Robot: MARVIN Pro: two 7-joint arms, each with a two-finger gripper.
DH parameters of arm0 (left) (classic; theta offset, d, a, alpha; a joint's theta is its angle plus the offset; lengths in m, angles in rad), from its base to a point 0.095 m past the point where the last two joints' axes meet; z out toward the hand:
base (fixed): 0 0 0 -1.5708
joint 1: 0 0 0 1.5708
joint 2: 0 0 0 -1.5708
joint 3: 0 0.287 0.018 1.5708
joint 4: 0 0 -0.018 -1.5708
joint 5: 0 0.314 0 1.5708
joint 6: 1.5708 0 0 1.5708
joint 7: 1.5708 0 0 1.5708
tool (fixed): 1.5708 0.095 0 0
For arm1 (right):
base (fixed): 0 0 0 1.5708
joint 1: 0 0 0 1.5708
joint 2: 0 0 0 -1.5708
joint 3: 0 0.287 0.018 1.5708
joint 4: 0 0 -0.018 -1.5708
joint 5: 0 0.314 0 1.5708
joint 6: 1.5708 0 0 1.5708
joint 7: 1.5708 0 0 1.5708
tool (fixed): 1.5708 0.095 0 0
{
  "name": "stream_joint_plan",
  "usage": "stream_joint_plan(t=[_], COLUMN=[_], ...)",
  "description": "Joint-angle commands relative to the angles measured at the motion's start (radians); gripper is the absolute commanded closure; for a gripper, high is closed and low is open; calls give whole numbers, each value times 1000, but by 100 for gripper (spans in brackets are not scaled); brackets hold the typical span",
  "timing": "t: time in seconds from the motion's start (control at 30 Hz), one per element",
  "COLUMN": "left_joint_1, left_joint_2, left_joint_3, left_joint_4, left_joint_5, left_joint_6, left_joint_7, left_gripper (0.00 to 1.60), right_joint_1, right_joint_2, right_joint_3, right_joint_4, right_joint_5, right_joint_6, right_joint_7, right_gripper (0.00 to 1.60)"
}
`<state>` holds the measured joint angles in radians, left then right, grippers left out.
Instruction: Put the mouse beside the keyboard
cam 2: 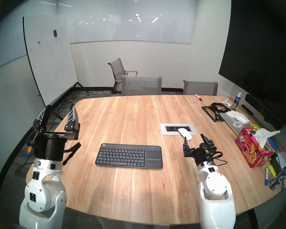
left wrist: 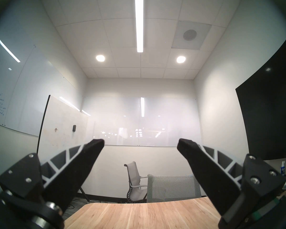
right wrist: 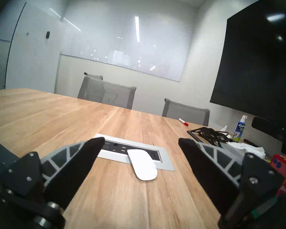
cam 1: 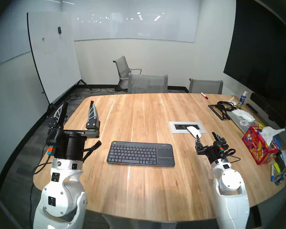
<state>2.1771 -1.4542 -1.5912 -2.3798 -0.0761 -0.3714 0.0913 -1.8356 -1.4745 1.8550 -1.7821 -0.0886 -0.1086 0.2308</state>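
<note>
The white oval mouse lies on the wooden table, its far end over the grey power outlet panel. The dark grey keyboard lies flat at the table's middle front, touchpad on its right end, well left of the mouse. My right gripper stands open just short of the mouse, nothing between its fingers. At the table's left edge my left gripper is raised, open and empty, pointing at the far wall.
A red patterned tissue box stands right of my right gripper. Behind it lie a laptop, crumpled tissues, a black stand with cables, a spray bottle and a red marker. Grey chairs line the far edge.
</note>
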Motion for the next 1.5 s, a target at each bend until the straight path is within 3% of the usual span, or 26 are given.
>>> stream_joint_plan(t=[0.0, 0.43, 0.73, 1.0, 1.47], left_joint_1=[-2, -2, -1, -2, -1], left_joint_2=[-1, -1, -1, -1, -2], left_joint_3=[-1, -1, -1, -1, -1], left_joint_4=[-16, -16, -16, -16, -17], left_joint_5=[0, 0, 0, 0, 0], left_joint_6=[-2, -3, -2, -2, -2], left_joint_7=[1, 1, 1, 1, 1], left_gripper=[0, 0, 0, 0, 0], right_joint_1=[73, 146, 203, 256, 326], right_joint_2=[58, 145, 162, 162, 177], right_joint_3=[36, 89, 96, 93, 70], right_joint_4=[36, 178, 243, 264, 314], right_joint_5=[35, 93, 140, 179, 170], right_joint_6=[-24, -37, -5, 95, 171], right_joint_7=[37, 159, 232, 275, 294], right_gripper=[0, 0, 0, 0, 0])
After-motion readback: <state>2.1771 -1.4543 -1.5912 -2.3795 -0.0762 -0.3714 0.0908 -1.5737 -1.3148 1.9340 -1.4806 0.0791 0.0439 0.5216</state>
